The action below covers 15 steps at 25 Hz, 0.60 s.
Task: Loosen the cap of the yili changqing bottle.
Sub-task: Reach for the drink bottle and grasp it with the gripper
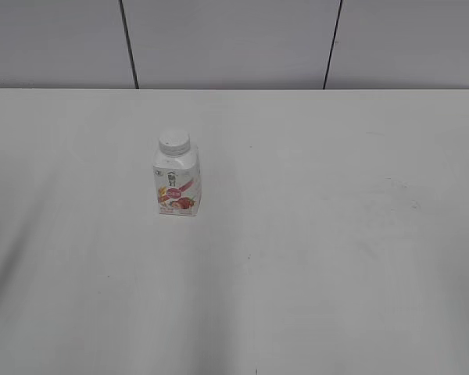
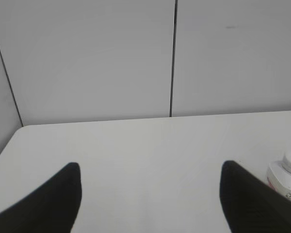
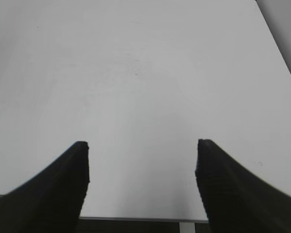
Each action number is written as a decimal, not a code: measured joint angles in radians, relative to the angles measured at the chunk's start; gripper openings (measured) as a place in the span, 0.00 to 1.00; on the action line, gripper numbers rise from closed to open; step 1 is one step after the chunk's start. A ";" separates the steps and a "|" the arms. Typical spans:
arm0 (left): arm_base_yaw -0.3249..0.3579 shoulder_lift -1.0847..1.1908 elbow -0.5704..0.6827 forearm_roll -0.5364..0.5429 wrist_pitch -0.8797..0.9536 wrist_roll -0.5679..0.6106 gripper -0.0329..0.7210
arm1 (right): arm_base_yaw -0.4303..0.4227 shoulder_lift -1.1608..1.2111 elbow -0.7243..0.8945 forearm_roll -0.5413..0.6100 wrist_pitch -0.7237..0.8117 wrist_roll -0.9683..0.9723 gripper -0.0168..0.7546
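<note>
Left pincer (image 2: pixel 150 194) stands wide open with nothing between its dark fingers (image 2: pixel 58 194), hanging above the white surface (image 2: pixel 136 145); the yili changqing bottle (image 2: pixel 285 177) shows just past its right finger, at the frame's right edge. In the exterior view neither arm appears, and the bottle (image 1: pixel 177 181) stands upright a little left of centre on the surface (image 1: pixel 336 258), its cap (image 1: pixel 174 141) seated on the neck and well apart from every edge. The right pincer (image 3: pixel 143 179) is likewise spread wide and holds nothing; its camera sees only bare surface (image 3: pixel 136 73), the bottle not in its view.

The step in hand looks like the approach, with no loosening begun. To do it well, one pincer should likely close on the bottle's squarish body low down, flat faces against the fingers so it cannot spin, while the other comes down square over the ribbed cap and twists about the neck's axis. Gripping off-centre could tip so light a bottle.

Room is generous on all sides of the bottle. The panelled wall (image 1: pixel 234 43) rises behind the far edge, and the right wrist view shows the near edge of the surface just beneath that pincer.
</note>
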 joint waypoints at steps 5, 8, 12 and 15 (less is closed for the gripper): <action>-0.048 0.172 0.000 0.025 -0.120 -0.004 0.75 | 0.000 0.000 0.000 0.000 0.000 0.000 0.73; -0.050 0.270 0.000 0.087 -0.160 -0.044 0.75 | 0.000 0.000 0.000 0.000 0.000 0.000 0.73; -0.051 0.409 0.000 0.209 -0.281 -0.158 0.75 | 0.000 0.000 0.000 0.000 0.000 0.000 0.73; -0.051 0.501 0.000 0.303 -0.404 -0.199 0.75 | 0.000 0.000 0.000 0.000 0.000 0.000 0.73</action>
